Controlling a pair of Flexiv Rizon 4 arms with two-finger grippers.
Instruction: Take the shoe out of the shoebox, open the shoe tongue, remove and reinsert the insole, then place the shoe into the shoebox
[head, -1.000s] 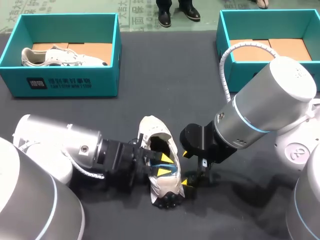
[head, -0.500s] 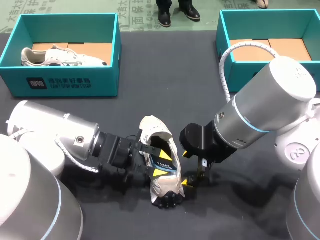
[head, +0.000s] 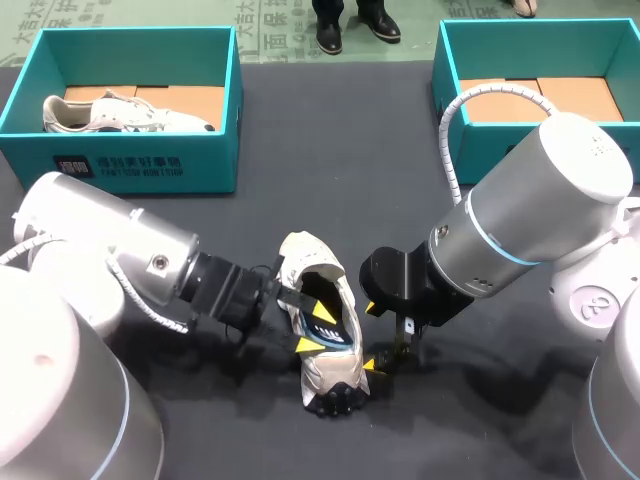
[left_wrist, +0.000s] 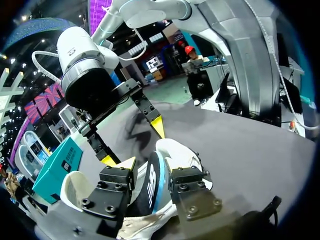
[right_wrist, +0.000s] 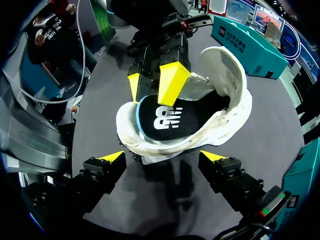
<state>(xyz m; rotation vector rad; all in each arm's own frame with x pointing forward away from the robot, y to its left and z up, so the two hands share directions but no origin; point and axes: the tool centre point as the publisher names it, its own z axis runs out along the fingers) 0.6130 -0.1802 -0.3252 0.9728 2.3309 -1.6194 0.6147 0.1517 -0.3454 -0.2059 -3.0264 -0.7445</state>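
Note:
A white shoe (head: 318, 375) lies on the dark table between my arms, its opening up. Its black insole (right_wrist: 167, 119) with a blue edge sits in the shoe, heel end sticking out. My left gripper (head: 313, 329) reaches into the opening from the left; in the left wrist view the insole (left_wrist: 150, 177) stands on edge between its fingers (left_wrist: 118, 187) with a small gap on each side, so the gripper is open. My right gripper (right_wrist: 162, 157) is wide open just right of the shoe (right_wrist: 220, 117), touching nothing.
A teal shoebox (head: 135, 165) at the back left holds a second white shoe (head: 120, 112). Another teal shoebox (head: 452, 95) at the back right shows only its cardboard floor. Bare dark table lies between the boxes and the shoe.
My left gripper's fingers have spread a little around the insole, and the left arm has swung back and up to the left. The right arm and the shoe have stayed put.

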